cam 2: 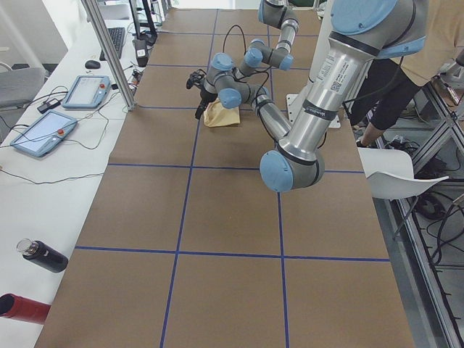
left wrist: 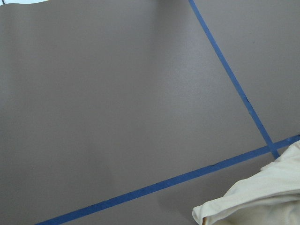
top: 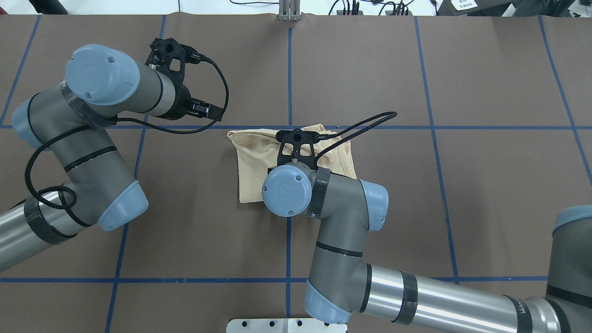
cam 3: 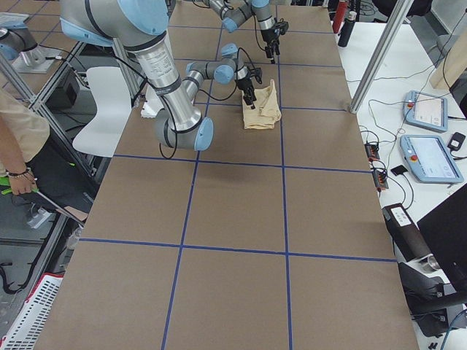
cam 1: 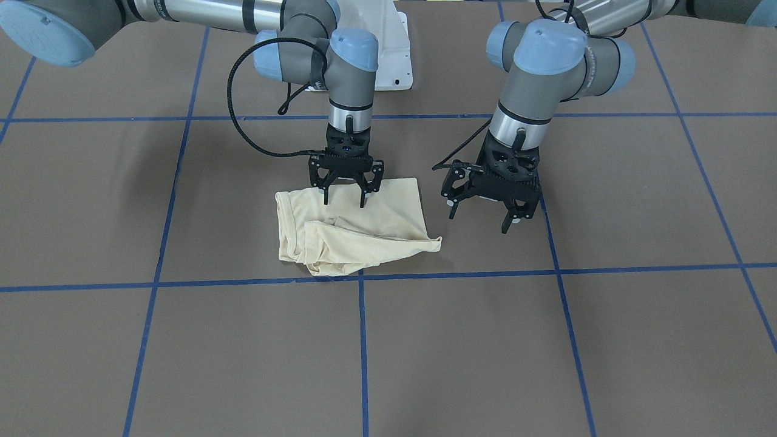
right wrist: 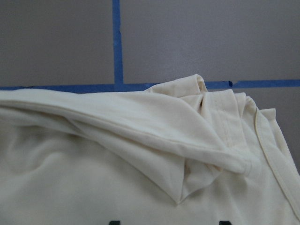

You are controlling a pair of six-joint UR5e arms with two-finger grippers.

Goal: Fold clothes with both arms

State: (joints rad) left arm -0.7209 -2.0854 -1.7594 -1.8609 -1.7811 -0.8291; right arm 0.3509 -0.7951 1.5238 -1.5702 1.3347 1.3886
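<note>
1 pale cream-yellow soft-fabric shirt (cam 1: 364, 240) bundled mid brown paper-covered table (cam 1: 607, 340) w/ blue tape grid, 2 black grippers, R gripper (cam 1: 345, 199) fingers apart over shirt, empty, L gripper (cam 1: 482, 218) wide apart, empty, beside shirt.

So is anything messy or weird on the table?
Yes, a bit. The shirt is folded lopsided: a rumpled flap lies loosely across its top and one corner pokes out sideways. Nothing looks torn or spilled.
</note>
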